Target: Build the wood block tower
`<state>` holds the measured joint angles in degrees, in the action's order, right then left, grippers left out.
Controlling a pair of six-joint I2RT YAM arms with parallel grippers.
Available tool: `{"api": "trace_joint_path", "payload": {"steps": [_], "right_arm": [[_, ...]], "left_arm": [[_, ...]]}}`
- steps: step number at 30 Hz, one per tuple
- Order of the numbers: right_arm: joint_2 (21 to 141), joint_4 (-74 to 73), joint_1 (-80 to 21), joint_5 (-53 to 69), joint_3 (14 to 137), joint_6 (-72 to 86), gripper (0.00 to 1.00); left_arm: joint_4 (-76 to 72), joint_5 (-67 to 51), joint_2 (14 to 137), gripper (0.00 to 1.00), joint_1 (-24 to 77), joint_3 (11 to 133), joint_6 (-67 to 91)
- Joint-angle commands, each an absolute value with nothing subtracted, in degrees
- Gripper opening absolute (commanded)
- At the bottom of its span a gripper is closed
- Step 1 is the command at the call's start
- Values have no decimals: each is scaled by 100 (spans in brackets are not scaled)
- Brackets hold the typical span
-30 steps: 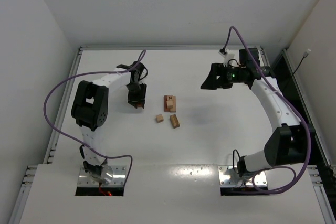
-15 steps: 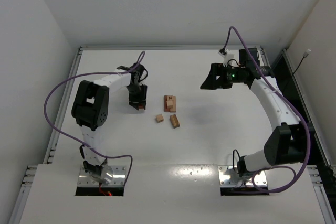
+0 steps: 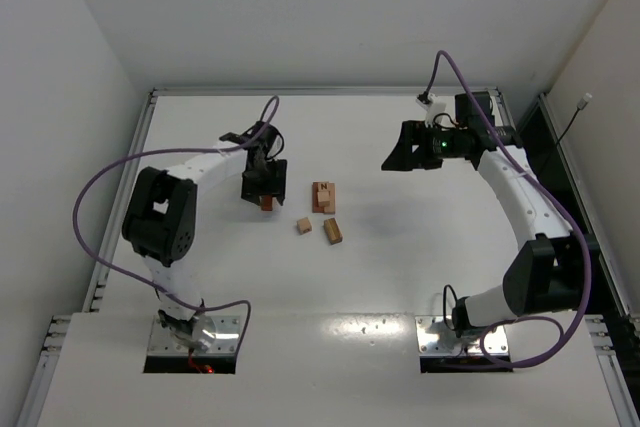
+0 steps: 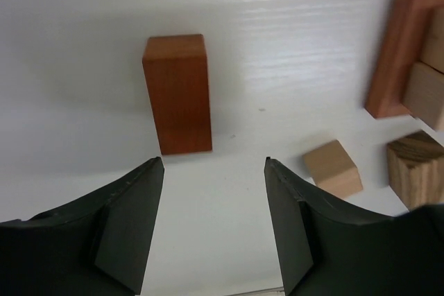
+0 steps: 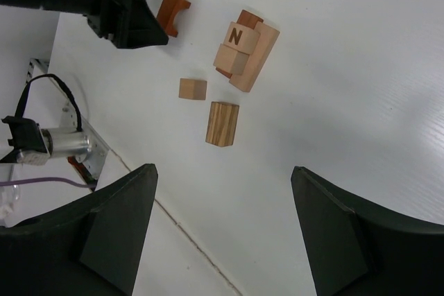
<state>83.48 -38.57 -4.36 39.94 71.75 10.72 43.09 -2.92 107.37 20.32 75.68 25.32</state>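
Blocks lie loose mid-frame in the overhead view. You have the reddish-orange block (image 4: 177, 102) flat on the table (image 3: 400, 267), just beyond the tips of the left gripper (image 4: 214, 164), whose fingers are partly open and hold nothing. Right of it in the left wrist view sit a small tan cube (image 4: 333, 168), a striped bar (image 4: 416, 168) and, at upper right, the cluster of stacked blocks (image 4: 409, 46). Your right gripper (image 5: 223, 169) hangs well apart, wide open and empty.
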Motion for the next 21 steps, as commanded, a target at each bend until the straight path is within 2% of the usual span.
{"api": "trace_joint_path", "payload": {"steps": [1, 7, 12, 17, 21], "right_arm": [[8358, -3656, -475, 4017, 7119, 1116, 75], [8235, -3656, -475, 4017, 7119, 1063, 75], [8112, -3604, -475, 4017, 7066, 949, 75], [8051, -3533, -475, 4017, 6952, 949, 75], [8051, -3480, -475, 4017, 6952, 949, 75]], "left_arm": [[3640, 88, 9750, 57, 2249, 7261, 2558], [2866, 519, 8957, 57, 2548, 6417, 2172], [1655, 729, 7815, 47, 2602, 5198, 1995], [1179, 1853, 7489, 47, 2602, 4598, 2337], [599, 1609, 7436, 47, 2602, 4176, 2399]]}}
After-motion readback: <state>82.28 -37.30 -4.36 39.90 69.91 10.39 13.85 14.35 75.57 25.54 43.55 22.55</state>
